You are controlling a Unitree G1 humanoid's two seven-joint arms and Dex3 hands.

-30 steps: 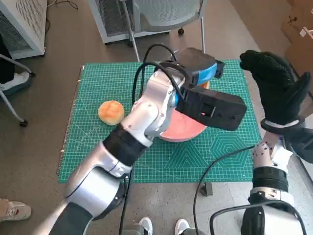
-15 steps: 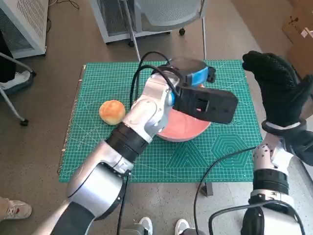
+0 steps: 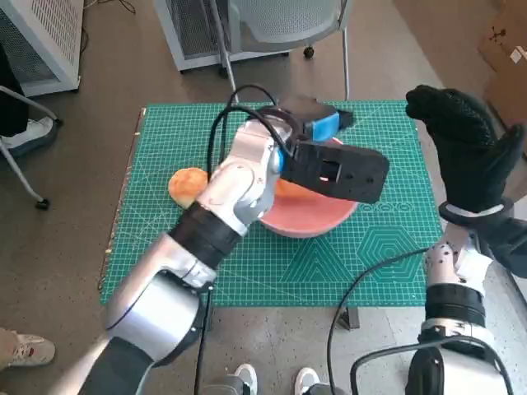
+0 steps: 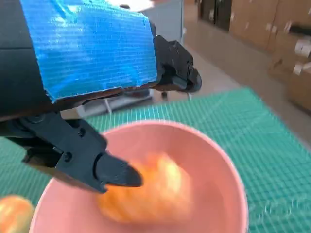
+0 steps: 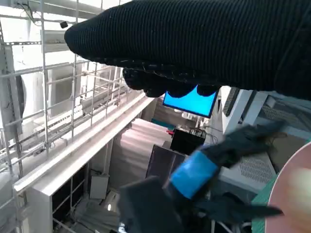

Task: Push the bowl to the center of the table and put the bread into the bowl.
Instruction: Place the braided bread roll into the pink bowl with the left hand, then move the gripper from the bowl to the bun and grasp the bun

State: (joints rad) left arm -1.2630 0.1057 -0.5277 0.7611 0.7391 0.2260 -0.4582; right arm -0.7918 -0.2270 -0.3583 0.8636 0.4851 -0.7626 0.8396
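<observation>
Nearest, the left forearm (image 3: 206, 239) rises from the near left and crosses the green cutting mat (image 3: 370, 255) that covers the table, hiding much of the mat's middle. At the near right the right hand (image 3: 465, 152) is raised off the table's right edge, well apart from everything on it. It grasps nothing, and its gloved fingers are loosely bent. In the right wrist view the glove (image 5: 194, 43) is only a dark band, so its fingers cannot be read there.

The pink bowl (image 3: 313, 222) sits about mid-table, a little right of centre. Its far and left parts are covered by the left arm and the black block at the wrist. Inside it lies an orange-yellow shape (image 4: 160, 189), smeared by blur in the left wrist view and only a sliver in the head view. What it is cannot be told for sure.

The bread (image 3: 183, 183) lies on the mat left of the bowl, outside it, its right side cut off by the forearm.

The left hand (image 3: 317, 123) hovers over the bowl's far rim, released, its black fingers (image 4: 114, 174) apart with nothing between them. Whether they touch the bowl cannot be made out.

Farthest, a chair (image 3: 280, 20) stands beyond the table, cropped by the picture's edge.
</observation>
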